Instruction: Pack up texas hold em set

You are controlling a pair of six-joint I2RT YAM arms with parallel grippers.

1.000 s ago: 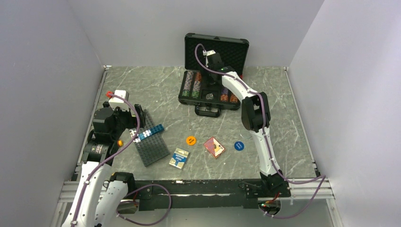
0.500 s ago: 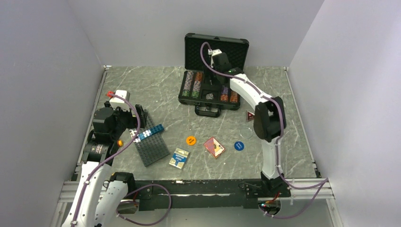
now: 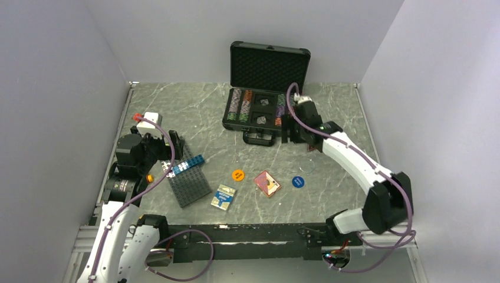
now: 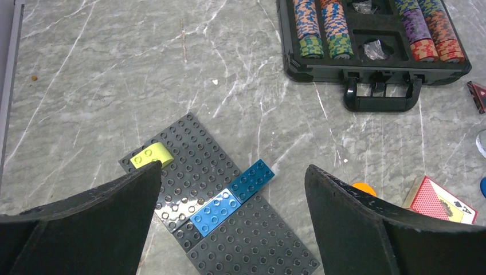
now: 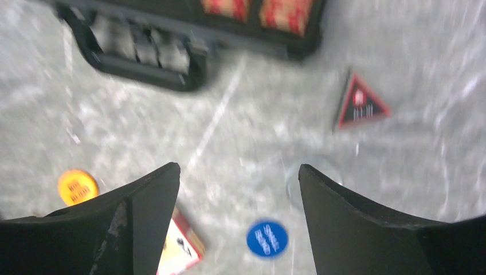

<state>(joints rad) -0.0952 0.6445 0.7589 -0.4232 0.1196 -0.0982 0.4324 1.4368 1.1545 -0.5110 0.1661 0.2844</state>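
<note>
The black case (image 3: pixel 269 66) stands open at the back, its lid upright, with striped chip rows (image 3: pixel 240 105) inside; it also shows in the left wrist view (image 4: pixel 378 73). On the table in front lie an orange disc (image 3: pixel 237 175), a red card deck (image 3: pixel 267 183), a blue disc (image 3: pixel 298 182), a blue-yellow card deck (image 3: pixel 223 197), a clear disc (image 3: pixel 306 165) and a red triangle (image 5: pixel 361 106). My right gripper (image 3: pixel 290 132) is open and empty, above the table just right of the case handle (image 5: pixel 146 51). My left gripper (image 4: pixel 233 169) is open and empty above the studded plate.
A dark grey building plate (image 3: pixel 188 183) with blue bricks (image 4: pixel 218 209) and a yellow-green brick (image 4: pixel 152 156) lies at the left, under my left gripper. White walls close in the table at the back and sides.
My right arm has drawn back from over the case to the front right, with its gripper now higher, beside the handle. The left arm has not moved.
</note>
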